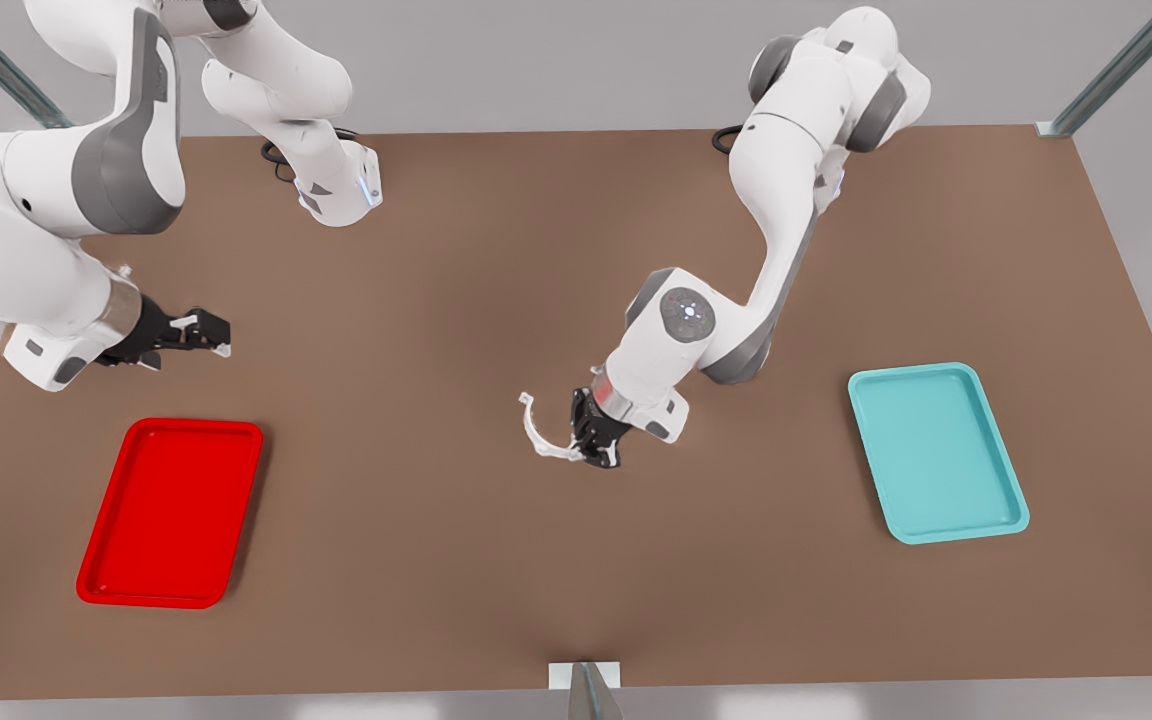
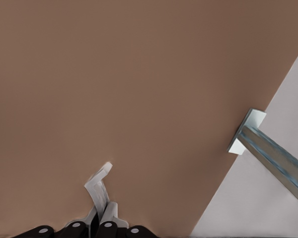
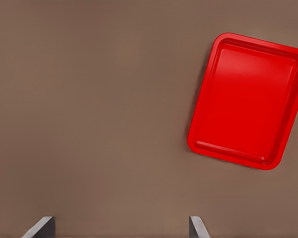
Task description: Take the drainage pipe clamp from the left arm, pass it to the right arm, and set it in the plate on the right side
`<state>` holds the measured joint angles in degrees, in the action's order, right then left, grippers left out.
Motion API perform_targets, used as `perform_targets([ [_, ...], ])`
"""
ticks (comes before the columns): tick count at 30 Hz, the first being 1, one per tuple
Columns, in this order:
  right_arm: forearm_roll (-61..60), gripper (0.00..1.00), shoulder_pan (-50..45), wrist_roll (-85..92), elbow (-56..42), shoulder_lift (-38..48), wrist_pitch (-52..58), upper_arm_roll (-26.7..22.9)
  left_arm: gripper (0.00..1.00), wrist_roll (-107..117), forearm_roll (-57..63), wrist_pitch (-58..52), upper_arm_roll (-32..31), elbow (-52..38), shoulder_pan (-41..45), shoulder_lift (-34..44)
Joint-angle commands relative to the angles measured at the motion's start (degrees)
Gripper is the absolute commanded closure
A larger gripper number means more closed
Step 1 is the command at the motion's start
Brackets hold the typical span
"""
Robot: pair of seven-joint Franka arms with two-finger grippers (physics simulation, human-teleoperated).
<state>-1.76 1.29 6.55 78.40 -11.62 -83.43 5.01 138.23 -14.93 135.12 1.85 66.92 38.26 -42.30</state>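
The left gripper (image 1: 597,440) hangs over the middle of the brown tabletop (image 1: 456,300), its fingers (image 2: 109,214) pinched shut on one end of the drainage pipe clamp (image 1: 539,432); the white half-ring juts out from the fingertips toward the front view's left. The right gripper (image 1: 208,331) hovers near the tabletop's edge at the front view's left, its fingers (image 3: 197,227) spread wide and holding nothing. The red plate (image 1: 172,512) lies below it, near that edge. A teal tray (image 1: 937,452) sits by the opposite edge.
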Motion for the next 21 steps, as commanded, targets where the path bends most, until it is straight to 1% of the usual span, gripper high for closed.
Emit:
perform_targets([
  [1, -1.40, 0.00, -0.76, -0.84, 0.00, -1.47, -3.14, 1.84, 0.79, 59.18, 0.08, 12.54, -0.09, -0.39, 1.20, -0.59],
  [3, -1.40, 0.00, -1.64, -0.93, 0.00, -2.71, -6.66, 4.66, 0.79, 58.12, 0.16, 14.12, -0.71, -0.39, 2.16, -1.47],
  [5, -1.14, 0.00, -5.15, -1.19, 0.17, -4.46, -11.04, 4.75, 0.79, 52.42, 0.16, 14.30, -0.71, -0.39, 3.40, -1.73],
  [8, -0.96, 0.00, -7.88, -1.19, 3.15, -6.05, -18.51, 4.83, 0.79, 51.09, 0.16, 15.00, -1.59, -0.39, 3.31, -2.17],
  [9, -0.96, 0.00, -8.23, -1.19, 4.74, -5.96, -21.25, 6.06, 0.79, 51.00, 0.16, 15.09, -3.26, -0.30, 2.96, -2.70],
  [12, -0.87, 0.00, -9.90, -1.19, 5.18, -6.05, -22.13, 6.77, 0.79, 51.18, -1.15, 14.91, -6.60, -0.38, 2.61, -4.72],
  [21, -0.96, 0.00, -15.17, -1.28, 5.97, -9.12, -28.55, 6.77, 0.79, 51.88, -2.47, 14.65, -7.21, -0.30, 2.52, -5.42],
])
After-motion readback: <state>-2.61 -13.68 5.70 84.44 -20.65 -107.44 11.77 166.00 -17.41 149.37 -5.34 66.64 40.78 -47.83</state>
